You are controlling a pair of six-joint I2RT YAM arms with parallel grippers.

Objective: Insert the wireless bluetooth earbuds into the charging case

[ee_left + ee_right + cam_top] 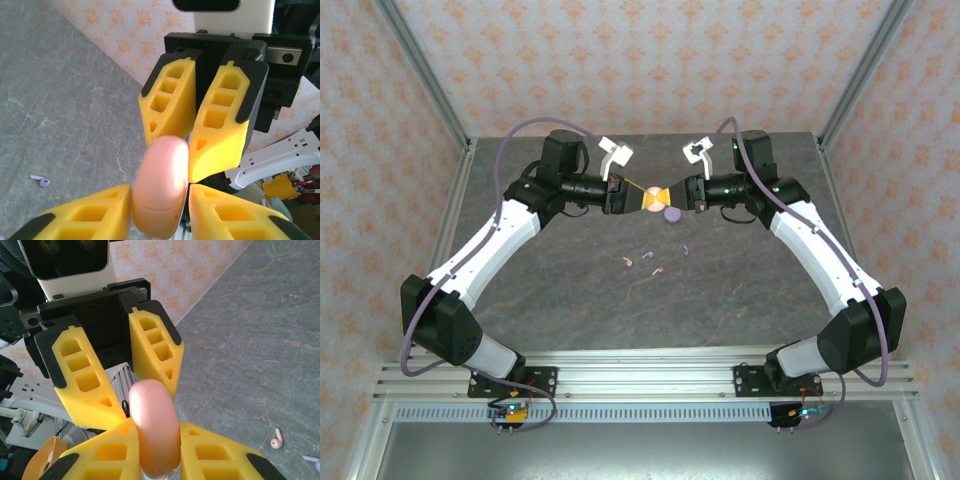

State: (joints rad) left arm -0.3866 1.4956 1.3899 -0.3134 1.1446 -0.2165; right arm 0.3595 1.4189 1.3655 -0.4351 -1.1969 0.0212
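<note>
The right gripper (pixel 156 425) is closed tight on a round salmon-pink charging case (pixel 150 402), held above the grey table (pixel 570 300). The left gripper (pixel 160 187) flanks the same case from the opposite side, and I cannot tell whether its jaws press it. Just beside them, one lilac case (pixel 672 214) lies on the table. Nearer the bases, apart from both cases, lie two salmon-pink earbuds (pixel 629 261) and two lilac earbuds (pixel 647 254), four in all.
</note>
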